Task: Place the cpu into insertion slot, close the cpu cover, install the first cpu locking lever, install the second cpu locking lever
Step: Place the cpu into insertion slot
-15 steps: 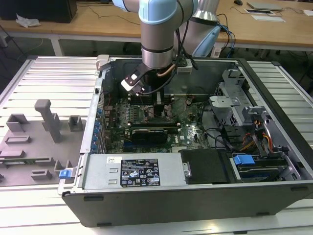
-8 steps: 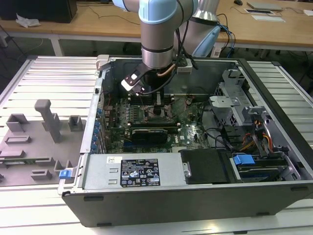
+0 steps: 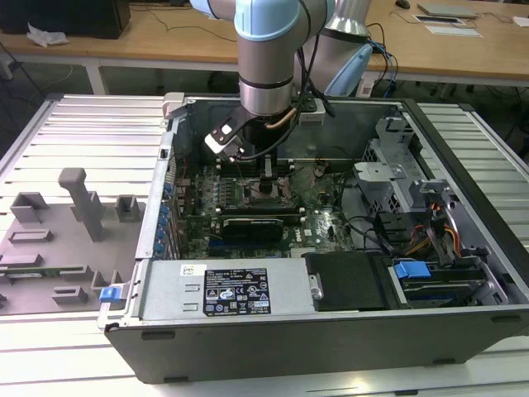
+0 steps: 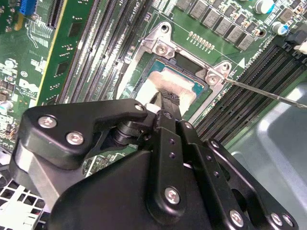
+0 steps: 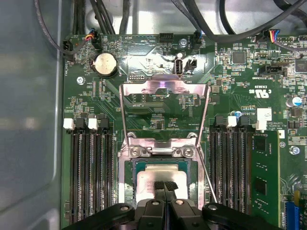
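The cpu point(image 5: 152, 175) lies flat inside the insertion slot point(image 5: 129, 188), its silvery top facing up; the second wrist view also shows the cpu point(image 4: 160, 79) in the socket. My gripper point(image 5: 165, 186) is shut, its two black fingertips pressed together right over the chip's middle, touching or just above it. The cpu cover point(image 5: 165, 88) stands swung open on its hinge behind the socket, and the board shows through its cut-out. A thin wire locking lever point(image 5: 207, 177) runs free beside the socket. In the exterior view the gripper point(image 3: 266, 176) reaches down into the computer case.
Long black memory slots point(image 5: 91, 172) flank the socket on both sides, with a green card point(image 5: 265, 177) beyond one bank. Cables point(image 5: 110, 14) hang along the case wall. The case walls point(image 3: 331, 327), drive bays point(image 3: 430, 248) and a grey fixture plate point(image 3: 58, 240) surround the work area.
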You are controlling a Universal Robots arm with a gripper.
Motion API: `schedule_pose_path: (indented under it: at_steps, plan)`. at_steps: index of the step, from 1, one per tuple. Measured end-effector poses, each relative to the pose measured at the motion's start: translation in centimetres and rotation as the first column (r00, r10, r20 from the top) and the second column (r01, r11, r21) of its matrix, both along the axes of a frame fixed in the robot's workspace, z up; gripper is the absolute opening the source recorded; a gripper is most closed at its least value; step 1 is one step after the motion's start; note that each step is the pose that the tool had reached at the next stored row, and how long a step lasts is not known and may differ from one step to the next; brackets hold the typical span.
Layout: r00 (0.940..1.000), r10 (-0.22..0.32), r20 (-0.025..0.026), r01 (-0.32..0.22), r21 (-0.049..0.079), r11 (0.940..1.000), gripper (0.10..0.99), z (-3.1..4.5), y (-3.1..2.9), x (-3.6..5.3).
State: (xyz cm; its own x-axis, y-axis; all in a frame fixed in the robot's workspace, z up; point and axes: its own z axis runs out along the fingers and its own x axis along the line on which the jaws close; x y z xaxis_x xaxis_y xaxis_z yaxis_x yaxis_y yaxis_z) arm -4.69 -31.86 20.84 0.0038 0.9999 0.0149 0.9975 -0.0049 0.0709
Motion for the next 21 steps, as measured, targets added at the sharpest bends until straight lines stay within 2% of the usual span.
schedule_pose_path:
  at_steps: [1,2,16,21]
  plan:
    - [1.0,0.0,0.0,0.0,0.008,1.0,0.106,0.0,0.0,0.0]
    - [1.0,0.0,0.0001,0.0,0.009,1.0,0.106,-0.06,0.0,0.0]
    - [1.0,0.0,0.0,0.0,0.008,1.0,0.106,-0.36,-0.01,0.0]
    - [1.0,0.0,0.0004,0.0,0.009,1.0,0.106,-0.17,0.0,0.01]
